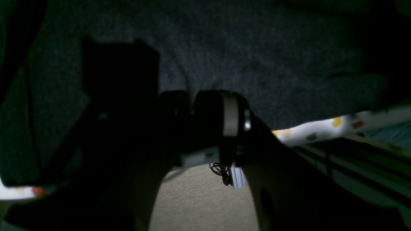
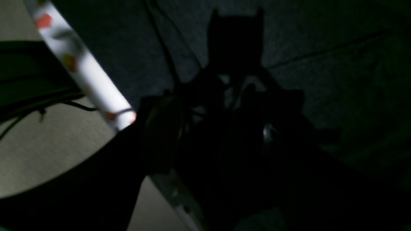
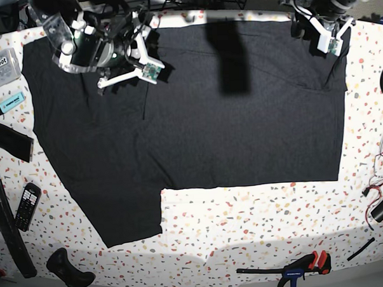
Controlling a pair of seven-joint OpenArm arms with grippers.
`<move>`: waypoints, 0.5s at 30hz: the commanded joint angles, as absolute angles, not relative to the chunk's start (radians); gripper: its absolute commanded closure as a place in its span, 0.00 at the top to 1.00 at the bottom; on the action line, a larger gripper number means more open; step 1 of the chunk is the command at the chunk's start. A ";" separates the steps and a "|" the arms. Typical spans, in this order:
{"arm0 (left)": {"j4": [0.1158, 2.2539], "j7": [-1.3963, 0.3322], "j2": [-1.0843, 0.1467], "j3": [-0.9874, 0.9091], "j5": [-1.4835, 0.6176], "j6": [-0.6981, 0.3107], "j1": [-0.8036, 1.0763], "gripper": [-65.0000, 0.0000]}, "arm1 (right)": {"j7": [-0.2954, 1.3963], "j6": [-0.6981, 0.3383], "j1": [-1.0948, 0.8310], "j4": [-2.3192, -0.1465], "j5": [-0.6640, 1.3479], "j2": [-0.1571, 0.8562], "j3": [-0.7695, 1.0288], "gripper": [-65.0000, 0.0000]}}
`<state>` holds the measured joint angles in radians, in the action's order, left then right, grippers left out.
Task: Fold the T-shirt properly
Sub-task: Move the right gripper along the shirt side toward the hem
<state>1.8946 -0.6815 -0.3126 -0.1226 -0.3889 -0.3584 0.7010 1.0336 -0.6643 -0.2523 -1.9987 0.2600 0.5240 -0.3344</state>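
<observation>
Seen from straight overhead in the base view, the whole terrazzo table and spread T-shirt. Seen close and dim from each wrist camera, facing down its own arm, the same dark cloth and table edge.

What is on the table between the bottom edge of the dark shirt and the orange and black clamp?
Nothing lies there. In the base view, only bare speckled table shows between the T-shirt hem and the clamp.
</observation>
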 commanded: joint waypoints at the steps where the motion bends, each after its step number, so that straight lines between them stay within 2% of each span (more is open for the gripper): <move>1: 1.903 -0.703 -0.313 -0.119 -0.393 -0.368 0.712 0.24 | 1.019 -0.657 -0.239 -2.001 0.261 0.527 -0.329 0.48; 6: 1.903 -0.703 -0.314 -0.119 -0.348 -0.367 0.712 0.24 | 1.000 -0.657 -0.221 -1.958 0.261 0.523 -0.329 0.48; 8: 1.903 -0.703 -0.314 -0.119 -0.331 -0.367 0.712 0.24 | 0.999 -0.657 -0.222 -1.954 0.262 0.523 -0.329 0.44; 11: 1.903 -0.702 -0.313 -0.119 -0.322 -0.367 0.712 0.24 | 0.999 -0.657 -0.221 -1.954 0.265 0.523 -0.330 0.36; 15: 1.903 -0.702 -0.313 -0.119 -0.322 -0.367 0.712 0.24 | 0.989 -0.657 -0.221 -1.954 0.264 0.523 -0.330 0.19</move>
